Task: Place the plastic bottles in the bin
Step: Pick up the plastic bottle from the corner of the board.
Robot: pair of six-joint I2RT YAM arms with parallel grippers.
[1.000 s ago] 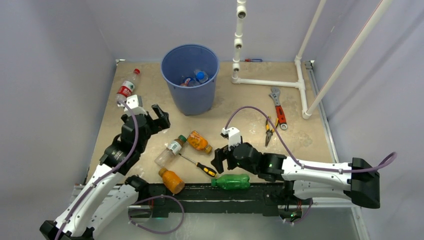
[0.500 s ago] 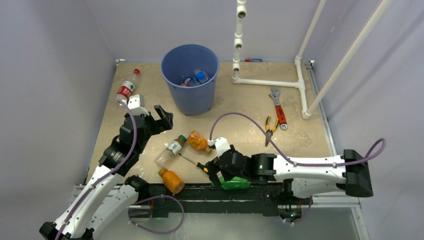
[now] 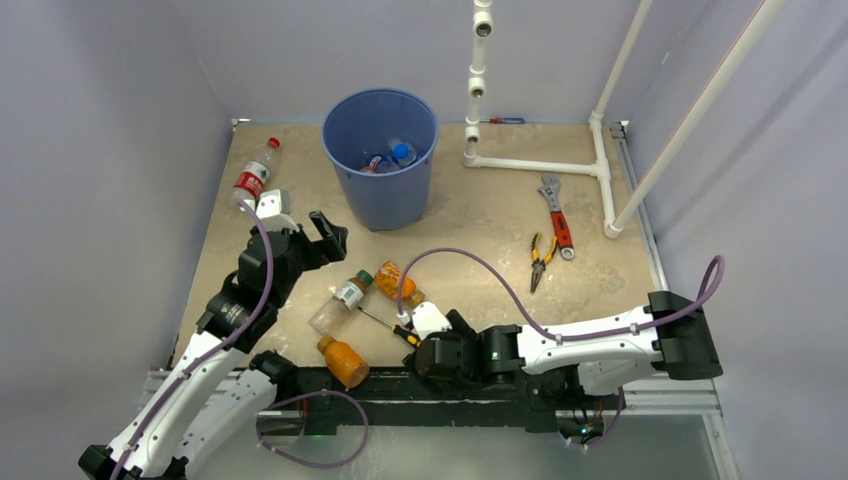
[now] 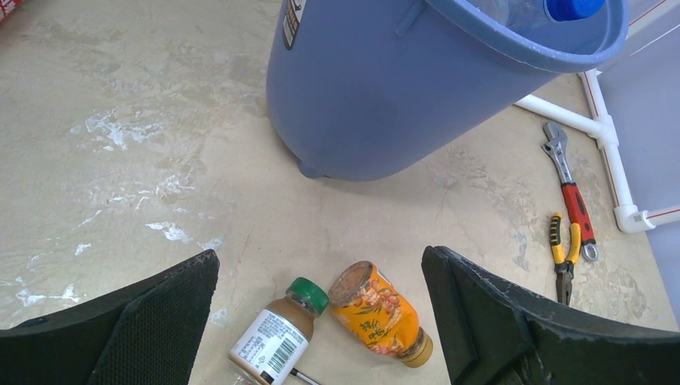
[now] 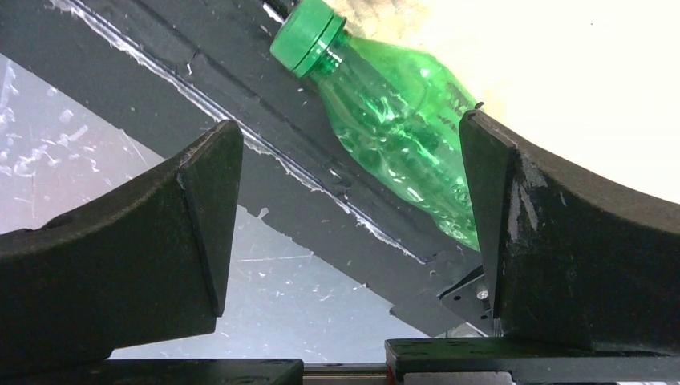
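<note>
- The right claw (image 5: 349,200) hangs low at the near edge of the table (image 3: 480,230). Its jaws are spread wide and grip nothing.
- The green bottle (image 5: 397,120) lies on its side between this claw's fingers, partly on the black rail (image 5: 240,104). It sits close against one finger (image 5: 561,265), but whether they touch cannot be told. In the top view the claw hides it.
- An orange bottle (image 3: 344,361) lies on its side at the near edge, just left of the right claw.
- A screwdriver (image 3: 385,325) lies just beyond the right claw, beside a green-capped bottle (image 4: 277,337).
- A patterned bottle (image 4: 378,313) lies just right of the green-capped one. Both are on their sides.
- The left claw (image 4: 321,263) hovers above the table on the left with its jaws fully released. It holds nothing and touches nothing. These two bottles show below the gap between its fingers.
- Pliers (image 3: 538,260) and a wrench (image 3: 556,215) lie on the right, well apart from the bottles.
- The bin (image 3: 380,195) stands upright near the far edge, beyond the left claw.
- Binned bottles (image 3: 400,153) show inside it, one with a blue cap.
- A red-label bottle (image 3: 255,177) lies at the far left, left of the bin.
- A white pipe frame (image 3: 540,165) stands at the far right.
</note>
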